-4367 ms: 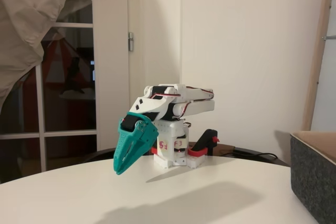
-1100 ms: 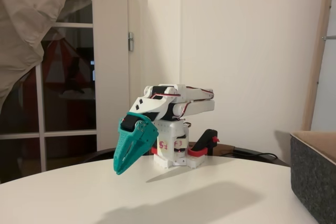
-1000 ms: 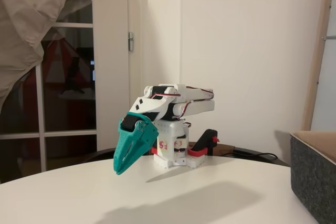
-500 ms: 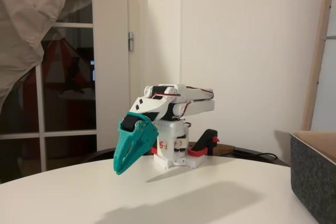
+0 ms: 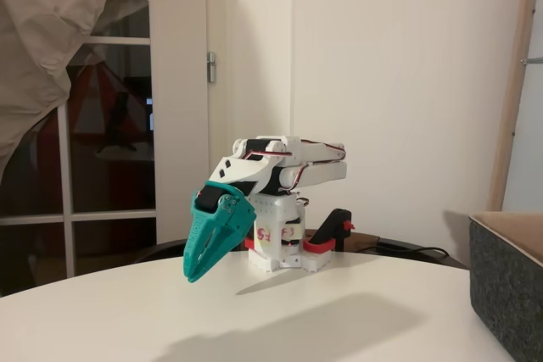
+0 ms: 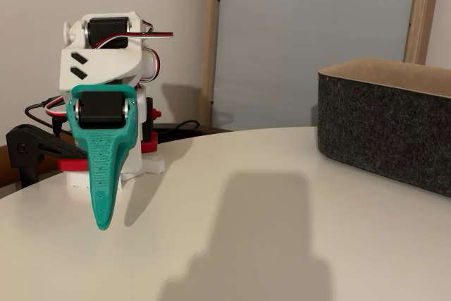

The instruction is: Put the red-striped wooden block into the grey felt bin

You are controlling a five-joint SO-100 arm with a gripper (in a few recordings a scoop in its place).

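My white arm is folded low over its base, and its teal gripper (image 5: pixel 193 273) (image 6: pixel 103 220) points down at the white table, shut with nothing between its fingers. The grey felt bin (image 5: pixel 507 281) (image 6: pixel 384 128) stands on the table, at the right edge in both fixed views, well away from the gripper. Its walls are dark speckled felt with a light tan inner face. The red-striped wooden block is out of view.
The round white table (image 5: pixel 280 320) (image 6: pixel 246 230) lies bare between the gripper and the bin. A red-and-black clamp (image 5: pixel 327 239) (image 6: pixel 35 153) holds the arm's base at the table's far edge. A wall, a door and a wooden post stand behind.
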